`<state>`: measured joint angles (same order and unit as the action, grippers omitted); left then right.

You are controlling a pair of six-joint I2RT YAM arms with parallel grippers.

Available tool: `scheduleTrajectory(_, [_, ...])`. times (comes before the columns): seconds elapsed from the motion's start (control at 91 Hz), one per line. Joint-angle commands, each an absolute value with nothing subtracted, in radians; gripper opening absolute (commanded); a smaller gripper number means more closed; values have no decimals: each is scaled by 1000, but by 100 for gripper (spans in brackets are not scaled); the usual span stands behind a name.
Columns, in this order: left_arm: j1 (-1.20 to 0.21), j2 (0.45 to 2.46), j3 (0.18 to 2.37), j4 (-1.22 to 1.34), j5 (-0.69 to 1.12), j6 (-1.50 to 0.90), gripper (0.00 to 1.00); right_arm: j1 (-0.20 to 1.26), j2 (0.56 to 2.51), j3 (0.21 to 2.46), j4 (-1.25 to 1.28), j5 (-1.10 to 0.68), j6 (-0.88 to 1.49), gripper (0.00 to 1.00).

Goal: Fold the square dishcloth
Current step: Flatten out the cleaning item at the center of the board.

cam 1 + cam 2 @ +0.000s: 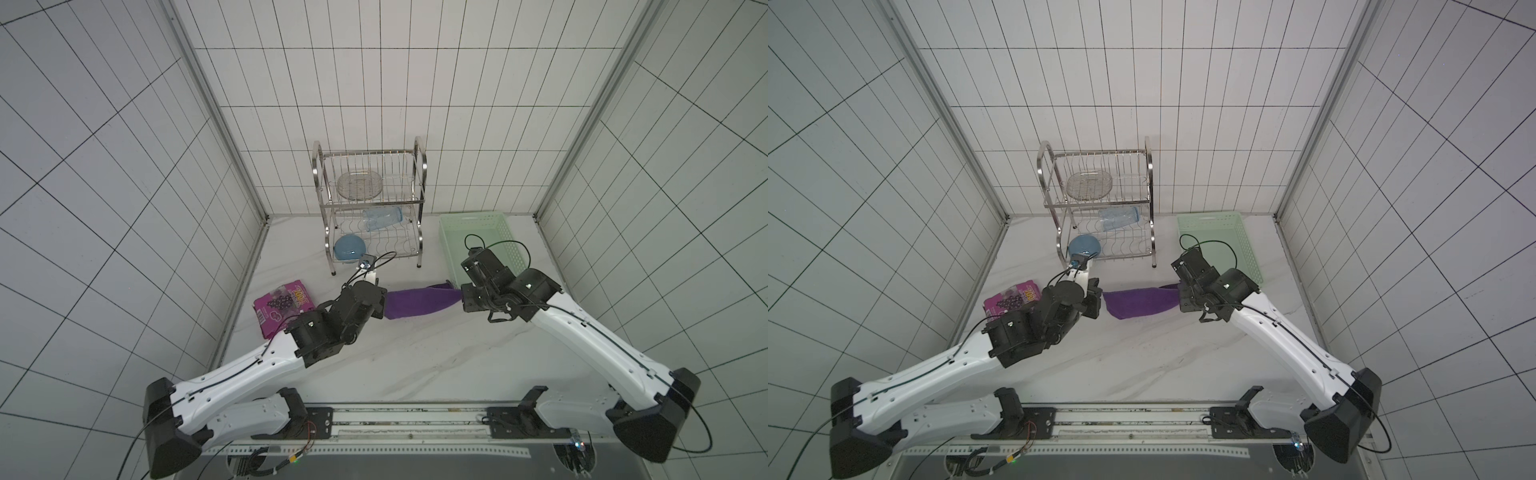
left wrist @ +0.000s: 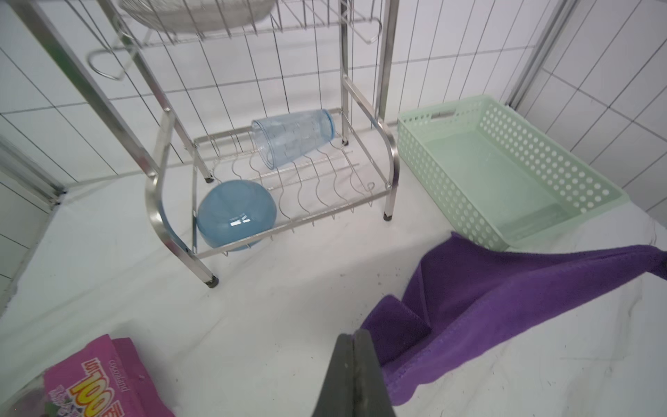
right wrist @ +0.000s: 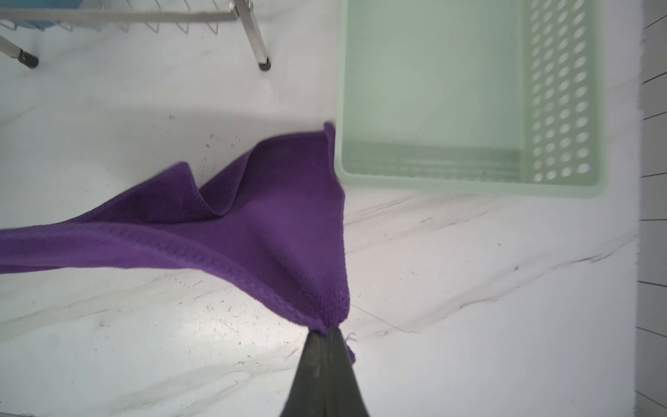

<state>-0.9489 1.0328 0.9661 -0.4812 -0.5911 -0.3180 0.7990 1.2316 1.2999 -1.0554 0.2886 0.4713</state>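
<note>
Left gripper (image 2: pixel 355 337) and right gripper (image 3: pixel 327 334) are each pinching square dishcloth (image 1: pixel 415 303) ends over the marble tabletop (image 1: pixel 415 365). Both arms are angling inward, the right one near the green basket (image 1: pixel 473 217).

I have both arms reaching in toward the middle, left gripper (image 2: pixel 353 335) and right gripper (image 3: pixel 326 331) facing each other, jaws pinched closed.

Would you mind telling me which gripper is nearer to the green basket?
Right. The right gripper, shut on a corner of the square dishcloth, sits just short of the green basket; the left gripper holds the opposite end, nearer the snack packet.
</note>
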Motion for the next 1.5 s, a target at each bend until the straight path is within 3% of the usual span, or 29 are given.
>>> scheduleTrajectory(0.0, [-936,1001,1025,-570,-688,-290,0,807,1213,1382,-1208,430,438,0])
scheduleTrajectory(0.165, [-892,930,1086,-613,-710,-283,0,807,1182,1473,-1254,499,421,0])
scheduleTrajectory(0.286, [-881,865,1108,-599,-696,-269,0,807,1166,1541,-1232,426,390,0])
scheduleTrajectory(0.374, [-854,845,1126,-586,-686,-250,0,807,1188,1600,-1206,382,359,5])
scheduleTrajectory(0.77, [-408,980,1186,-518,-286,-305,0,739,1546,1897,-1119,340,237,0])
scheduleTrajectory(0.912, [-342,985,1179,-498,-197,-331,0,729,1584,1927,-1093,306,214,1])
scheduleTrajectory(1.066, [-342,935,1107,-513,-172,-360,0,731,1532,1783,-1048,267,222,1])
scheduleTrajectory(1.209, [-343,846,955,-536,-74,-442,0,734,1432,1499,-965,206,274,1])
scheduleTrajectory(1.484, [-351,587,537,-575,38,-693,0,803,1264,1010,-869,112,423,1])
